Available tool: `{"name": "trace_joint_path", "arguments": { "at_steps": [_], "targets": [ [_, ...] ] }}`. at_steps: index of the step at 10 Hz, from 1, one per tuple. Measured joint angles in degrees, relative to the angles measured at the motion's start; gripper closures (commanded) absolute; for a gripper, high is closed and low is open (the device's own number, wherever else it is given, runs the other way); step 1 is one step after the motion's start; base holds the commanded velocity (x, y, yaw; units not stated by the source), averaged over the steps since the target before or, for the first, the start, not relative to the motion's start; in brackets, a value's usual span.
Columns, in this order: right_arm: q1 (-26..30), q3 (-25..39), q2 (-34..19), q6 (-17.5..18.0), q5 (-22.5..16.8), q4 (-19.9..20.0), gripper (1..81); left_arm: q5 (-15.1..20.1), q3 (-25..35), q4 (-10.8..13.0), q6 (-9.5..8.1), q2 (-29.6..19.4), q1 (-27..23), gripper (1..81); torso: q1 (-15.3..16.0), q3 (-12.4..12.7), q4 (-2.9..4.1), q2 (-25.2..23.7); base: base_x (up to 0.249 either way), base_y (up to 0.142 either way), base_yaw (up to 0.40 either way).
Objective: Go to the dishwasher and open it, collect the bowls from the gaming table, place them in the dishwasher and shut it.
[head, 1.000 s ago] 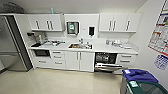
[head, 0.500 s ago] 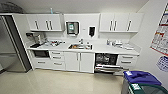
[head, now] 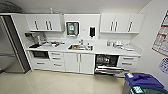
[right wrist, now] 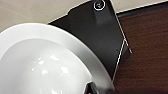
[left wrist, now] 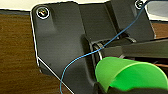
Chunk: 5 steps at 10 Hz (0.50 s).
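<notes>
Dishwasher open under worktop, well ahead; green bowl at left fingers, white bowl at right fingers; grip can't tell.

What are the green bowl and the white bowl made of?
The green bowl looks like plastic: bright, matte, with a thin rim that light glows through. The white bowl looks like glazed ceramic, since it is glossy with sharp light spots, though shiny plastic is possible.
</notes>
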Motion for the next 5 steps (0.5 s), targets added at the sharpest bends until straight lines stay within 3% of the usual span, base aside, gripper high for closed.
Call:
{"name": "trace_joint_path", "arguments": {
  "at_steps": [5],
  "targets": [
    [0.09,0.00,-0.16,0.00,-0.11,-0.02,81.1,0.16,-0.15,0.00,0.00,0.02,0.07,81.1,0.00,0.00,0.00,0.02,0.104,0.000,0.000]
  ]
}}
